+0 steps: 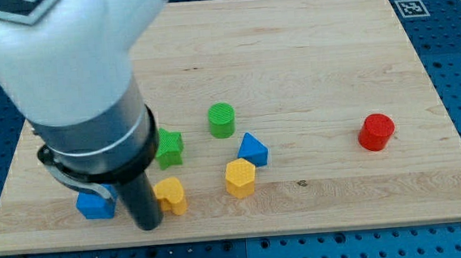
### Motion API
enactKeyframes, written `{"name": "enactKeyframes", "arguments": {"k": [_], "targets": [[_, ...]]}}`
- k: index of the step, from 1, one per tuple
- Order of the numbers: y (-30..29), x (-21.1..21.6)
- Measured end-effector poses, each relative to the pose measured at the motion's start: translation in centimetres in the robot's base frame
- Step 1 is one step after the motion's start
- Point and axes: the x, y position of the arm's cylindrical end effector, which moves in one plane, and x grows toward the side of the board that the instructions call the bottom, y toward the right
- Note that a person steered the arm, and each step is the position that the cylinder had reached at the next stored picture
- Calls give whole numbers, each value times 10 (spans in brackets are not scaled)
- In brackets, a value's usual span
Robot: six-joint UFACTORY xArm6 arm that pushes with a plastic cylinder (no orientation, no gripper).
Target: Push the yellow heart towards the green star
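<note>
Resting on the board (306, 50), my tip (148, 226) sits near the view's bottom left, and the rod ends plain: nothing at its end opens, closes or grips anything. The yellow heart (171, 195) lies just to the tip's right, so close that I cannot tell whether they touch. The green star (168, 146) stands above the tip toward the view's top, slightly right, directly above the heart and partly hidden by the arm's dark collar. A blue block (95, 205) lies just to the tip's left, its shape partly covered by the arm. Further right of the tip sits a yellow hexagon (239, 177), with a blue triangle (253, 149) touching or nearly touching its upper right edge. A green cylinder (222, 120) stands up and to the right of the tip, beyond the star. Well apart, far to the tip's right, stands a red cylinder (375, 132).
</note>
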Motion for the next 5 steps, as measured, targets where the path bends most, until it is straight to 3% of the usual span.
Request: {"name": "enactKeyframes", "arguments": {"k": [1, 5], "targets": [[-13, -11], [54, -6]]}}
